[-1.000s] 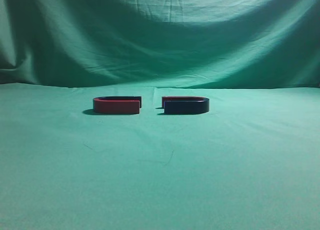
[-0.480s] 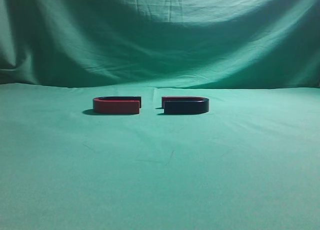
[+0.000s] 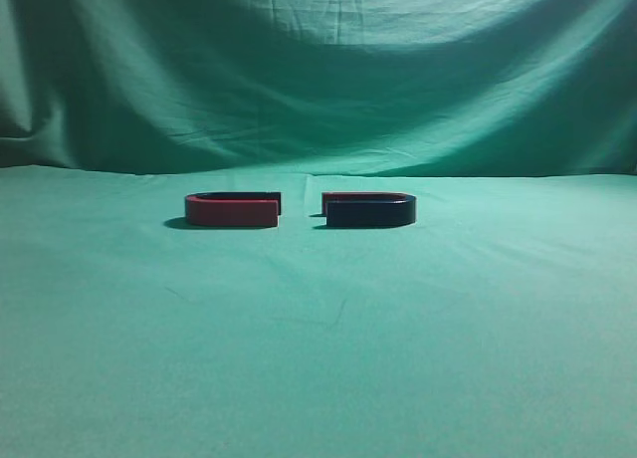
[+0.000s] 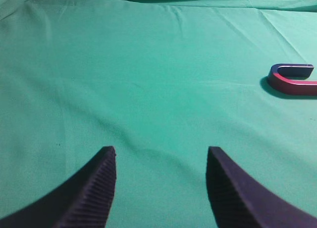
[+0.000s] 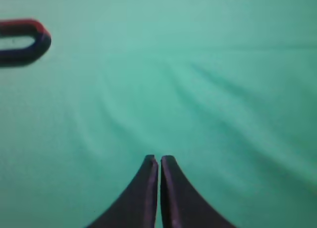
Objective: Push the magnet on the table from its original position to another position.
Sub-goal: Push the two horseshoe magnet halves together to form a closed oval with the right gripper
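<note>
The magnet (image 3: 369,210) lies flat on the table (image 3: 318,358) right of centre, its dark navy long side facing me and a thin red arm behind. It also shows at the upper left of the right wrist view (image 5: 22,42). My right gripper (image 5: 159,161) is shut and empty, above bare cloth well short of and to the right of the magnet. My left gripper (image 4: 161,156) is open and empty over bare cloth. Neither gripper shows in the exterior view.
A second U-shaped magnet with a red long side (image 3: 232,210) lies left of the task magnet with a small gap between their open ends. It shows at the right edge of the left wrist view (image 4: 292,79). A green curtain (image 3: 318,70) hangs behind the table.
</note>
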Motion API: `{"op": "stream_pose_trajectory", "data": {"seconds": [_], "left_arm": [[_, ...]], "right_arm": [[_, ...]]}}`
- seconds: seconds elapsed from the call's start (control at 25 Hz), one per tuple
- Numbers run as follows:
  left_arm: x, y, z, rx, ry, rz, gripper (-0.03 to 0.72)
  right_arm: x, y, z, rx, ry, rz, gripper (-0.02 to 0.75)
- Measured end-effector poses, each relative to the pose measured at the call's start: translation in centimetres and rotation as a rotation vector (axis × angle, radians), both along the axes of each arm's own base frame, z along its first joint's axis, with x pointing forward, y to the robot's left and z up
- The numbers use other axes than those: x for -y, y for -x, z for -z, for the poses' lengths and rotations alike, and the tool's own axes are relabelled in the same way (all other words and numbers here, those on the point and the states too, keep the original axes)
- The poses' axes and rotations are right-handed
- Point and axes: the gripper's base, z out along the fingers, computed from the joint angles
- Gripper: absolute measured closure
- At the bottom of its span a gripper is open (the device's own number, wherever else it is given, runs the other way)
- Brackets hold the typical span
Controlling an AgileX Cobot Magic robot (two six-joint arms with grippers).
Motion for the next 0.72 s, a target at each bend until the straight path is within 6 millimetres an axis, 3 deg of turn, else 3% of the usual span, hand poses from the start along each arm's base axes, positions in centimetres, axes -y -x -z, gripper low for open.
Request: {"op": "stream_pose_trajectory", "data": {"seconds": [0.16,0.48,0.72], "left_arm": [[0.0,0.0,0.0,0.000,0.000,0.000,0.316],[0.0,0.0,0.0,0.000,0.000,0.000,0.316],[0.0,0.0,0.0,0.000,0.000,0.000,0.316]], "right_arm": [[-0.9,-3.0,-0.3,-0.160,-0.019,-0.050,0.738],[-2.9,-9.1,0.4,-0.226,-0.144,-0.092,0.738],[-7.3,-13.7,2.9,-0.288,-0.124,-0.230,0.738]]}}
